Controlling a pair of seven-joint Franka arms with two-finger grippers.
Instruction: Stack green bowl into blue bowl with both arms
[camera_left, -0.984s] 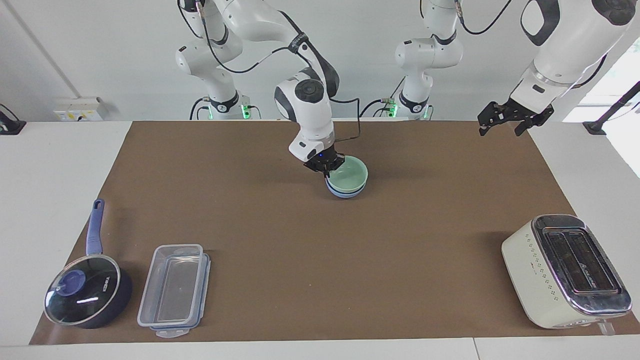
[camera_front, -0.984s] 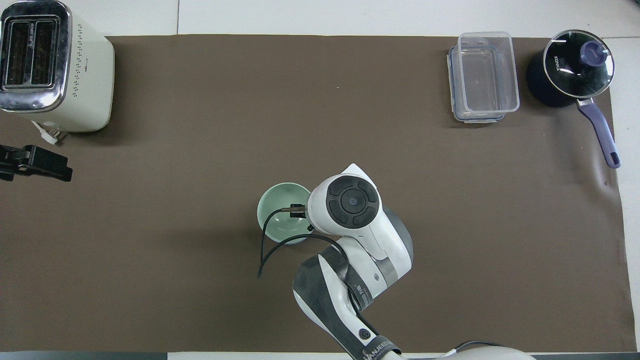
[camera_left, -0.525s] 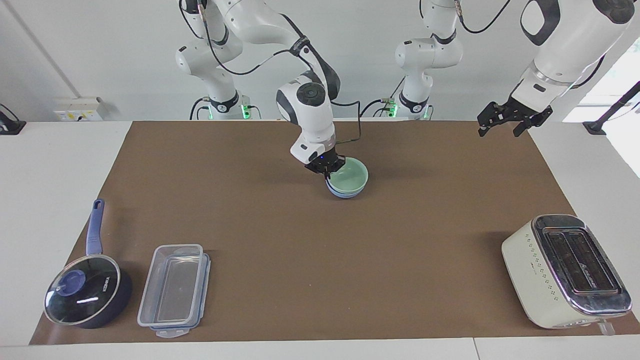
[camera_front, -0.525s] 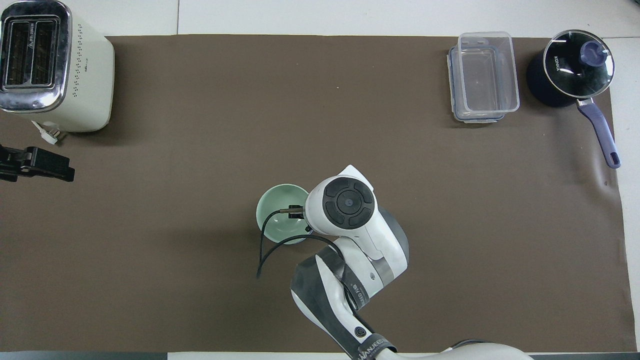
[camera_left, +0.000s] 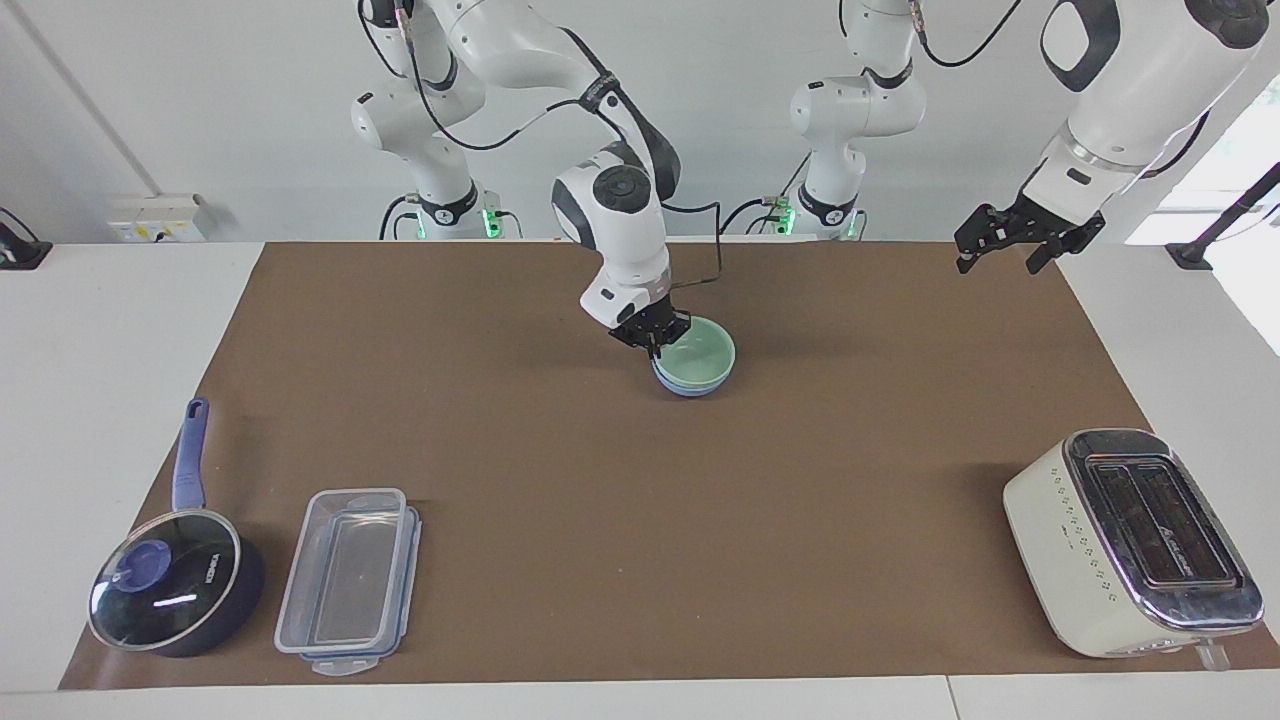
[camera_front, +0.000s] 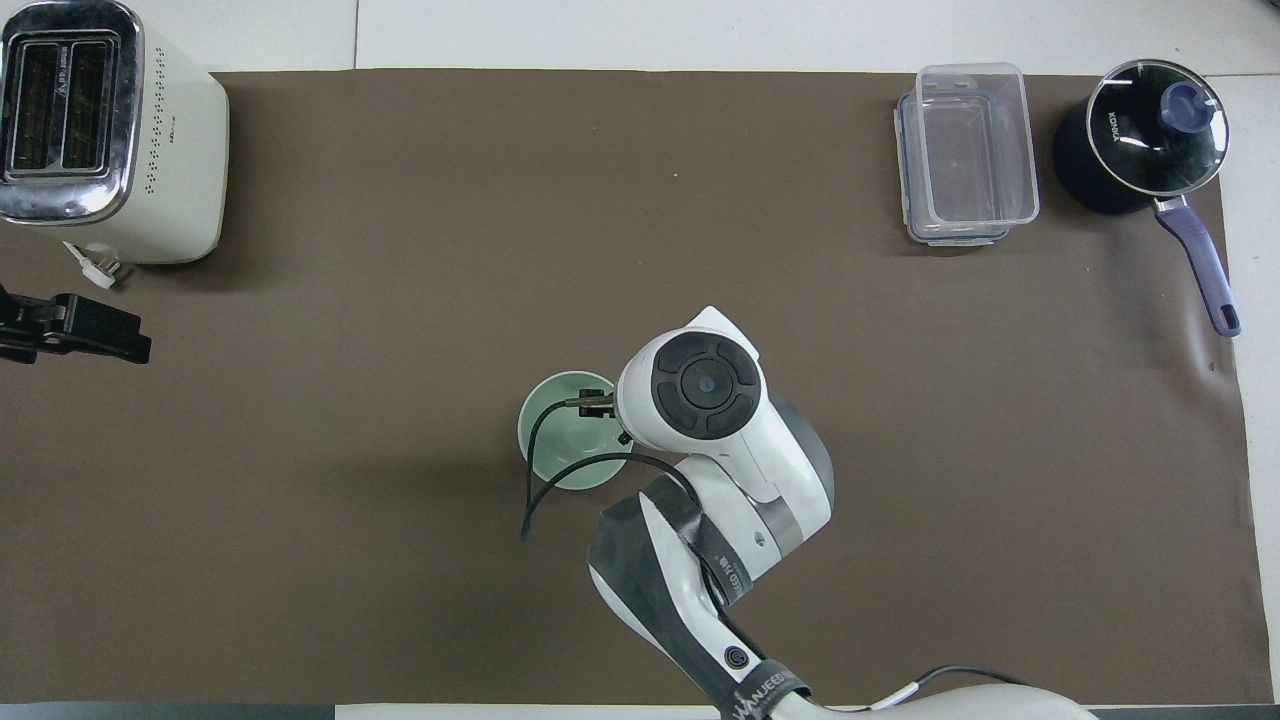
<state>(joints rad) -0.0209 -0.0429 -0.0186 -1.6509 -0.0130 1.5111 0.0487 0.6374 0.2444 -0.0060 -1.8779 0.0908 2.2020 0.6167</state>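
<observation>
The green bowl (camera_left: 705, 352) sits nested in the blue bowl (camera_left: 690, 388) in the middle of the brown mat. Only the blue bowl's lower wall shows under it. In the overhead view the green bowl (camera_front: 560, 440) hides the blue one. My right gripper (camera_left: 651, 338) is at the green bowl's rim on the side toward the right arm's end; its wrist (camera_front: 705, 385) covers it from above. My left gripper (camera_left: 1000, 262) is open and empty, held high over the mat's edge at the left arm's end, and it also shows in the overhead view (camera_front: 120, 340).
A cream toaster (camera_left: 1130, 540) stands far from the robots at the left arm's end. A clear plastic container (camera_left: 350, 580) and a dark blue saucepan with a glass lid (camera_left: 170, 595) stand far from the robots at the right arm's end.
My right arm's wrist has lifted and swung slightly at the green bowl's rim. The green bowl has settled slightly lower into the blue bowl, which has stayed in place. The left arm has hardly moved.
</observation>
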